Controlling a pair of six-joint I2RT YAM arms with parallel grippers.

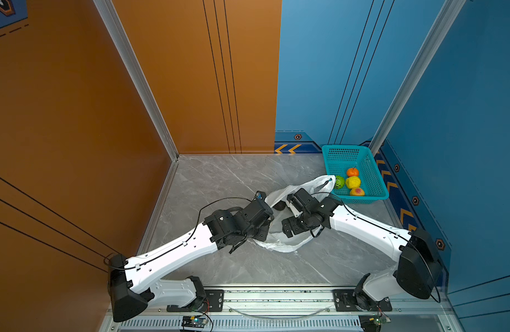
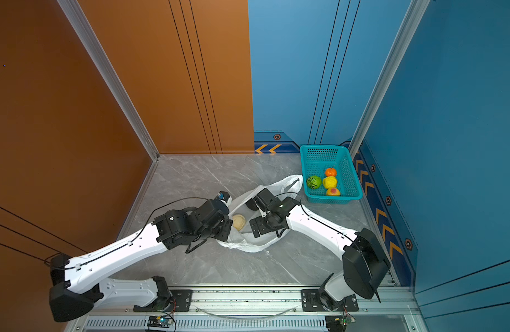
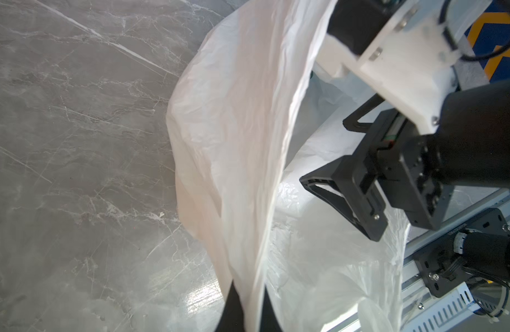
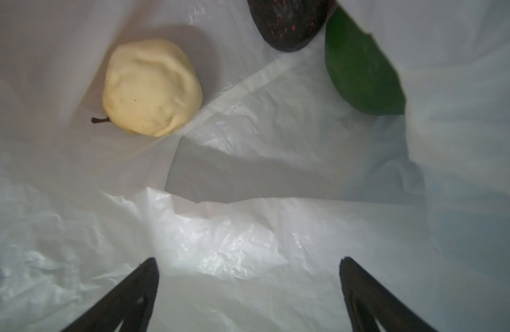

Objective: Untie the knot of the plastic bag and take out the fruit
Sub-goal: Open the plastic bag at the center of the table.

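From my end: plastic bag lies on the grey table btw the two arms, mouth open, one handle loop reaching right up to the teal basket in the far right corner. Left hand is pressed together on the bag's rim film, holding that side up like a wall. Right hand is inside the mouth, fingers spread wide, nothing btw them, over bare film. In the bag: cream fruit w/ a short stem, well apart from the right hand. Further in, a dark speckled piece and a green piece just beside it, partly under film; can't tell if one fruit or two. In the basket, close together: green netted ball, orange, lumpy yellow, peach.
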